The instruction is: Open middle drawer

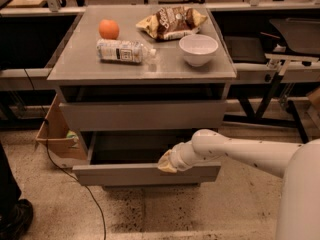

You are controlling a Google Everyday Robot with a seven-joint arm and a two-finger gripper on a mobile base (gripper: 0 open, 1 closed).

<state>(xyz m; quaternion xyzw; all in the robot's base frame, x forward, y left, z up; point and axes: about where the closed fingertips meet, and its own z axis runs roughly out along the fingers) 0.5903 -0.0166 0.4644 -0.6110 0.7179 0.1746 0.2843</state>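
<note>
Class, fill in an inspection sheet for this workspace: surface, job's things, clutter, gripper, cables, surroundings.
Surface: grey cabinet top, carrying four loose items.
Job's things: middle drawer stands pulled out; nothing seen inside.
Clutter: orange; plastic bottle lying on its side; chip bag; white bowl upright.
Gripper: gripper at the top edge of the middle drawer's front, right of centre.
Cables: black cable trailing over the floor left of the cabinet.
Surroundings: cardboard box beside the cabinet's left; dark shoe at lower left.

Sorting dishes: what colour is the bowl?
White bowl, camera view; hand at grey middle drawer's front.
</note>
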